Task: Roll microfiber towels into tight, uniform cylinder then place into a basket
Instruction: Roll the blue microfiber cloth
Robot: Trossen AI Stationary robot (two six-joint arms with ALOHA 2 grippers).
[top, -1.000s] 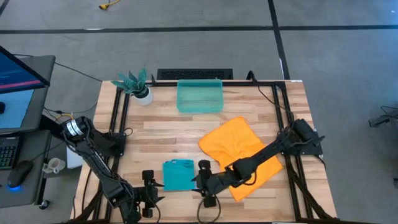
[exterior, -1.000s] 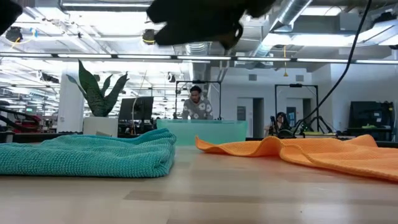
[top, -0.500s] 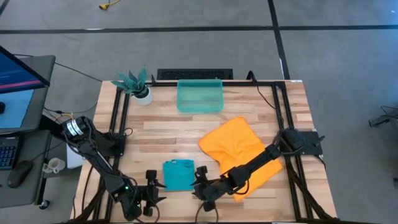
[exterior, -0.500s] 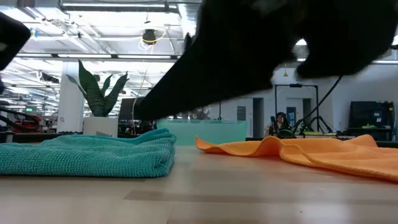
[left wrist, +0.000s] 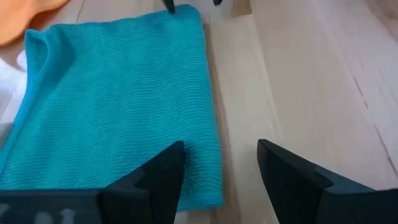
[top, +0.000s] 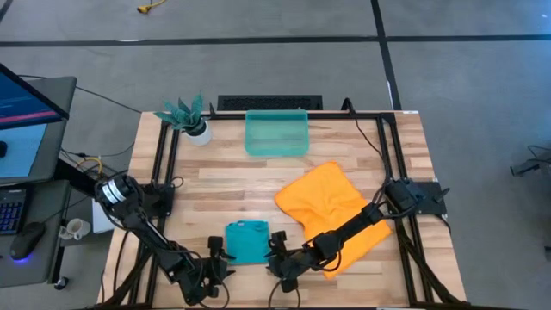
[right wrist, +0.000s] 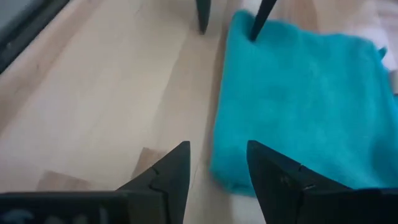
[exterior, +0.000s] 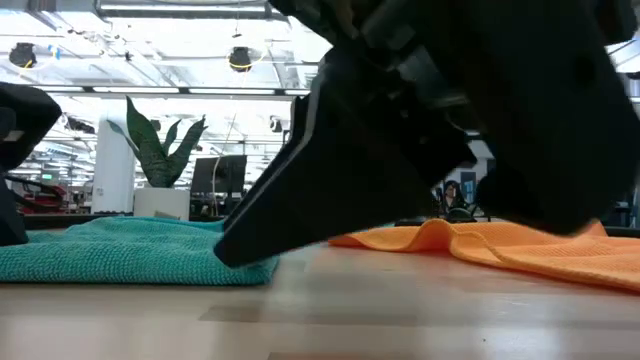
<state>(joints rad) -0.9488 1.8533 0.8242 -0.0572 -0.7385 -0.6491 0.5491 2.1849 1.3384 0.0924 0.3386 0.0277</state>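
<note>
The teal towel (top: 247, 241) lies flat at the table's six o'clock, with your left gripper (top: 215, 263) and right gripper (top: 277, 258) at its near corners, jaws parted and empty. Pinch both corners evenly, then roll straight toward the basket (top: 276, 133) at twelve o'clock, keeping the tension equal.

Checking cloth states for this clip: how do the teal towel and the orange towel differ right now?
The teal towel is smaller and folded into a neat rectangle; the orange towel is larger, spread out and rumpled. The teal one has the left tool and right tool open at its near corners; the orange one lies partly under the right arm. Both lie unrolled on the table, outside the basket.
</note>
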